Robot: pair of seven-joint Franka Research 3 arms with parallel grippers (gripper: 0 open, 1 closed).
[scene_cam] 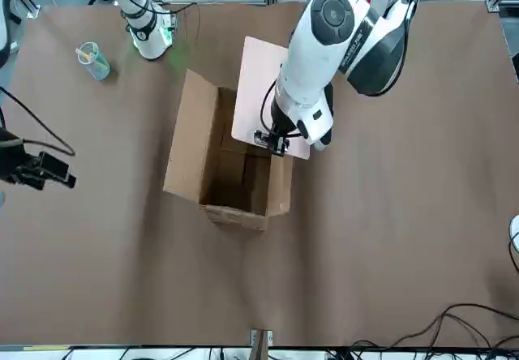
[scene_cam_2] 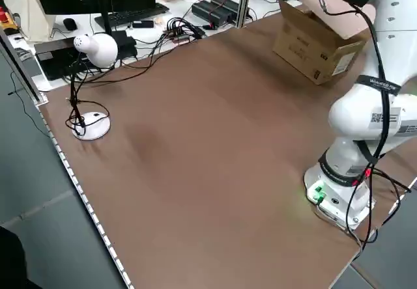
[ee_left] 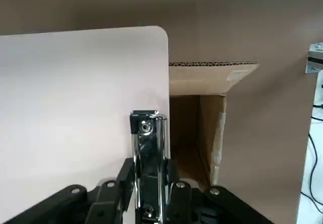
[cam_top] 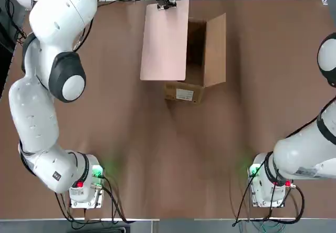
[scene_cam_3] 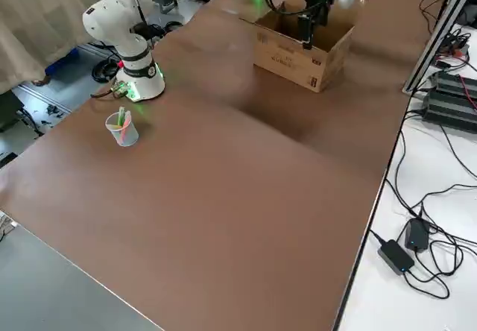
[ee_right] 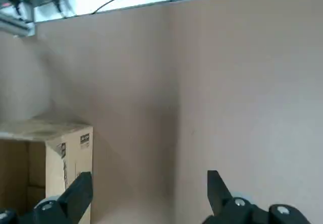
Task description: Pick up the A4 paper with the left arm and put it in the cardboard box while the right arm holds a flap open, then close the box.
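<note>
Left claw is clamped on the metal clip at the short end of the A4 paper, holding the pink sheet in the air over the open cardboard box, which sits near the far edge of the tabletop. Over at the right edge, the right claw hangs with fingers spread wide, gripping nothing, well apart from the box.

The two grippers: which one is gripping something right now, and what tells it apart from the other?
The left gripper: its fingers are clamped on the metal clip of the A4 paper, held above the cardboard box. The right gripper is open and empty.
</note>
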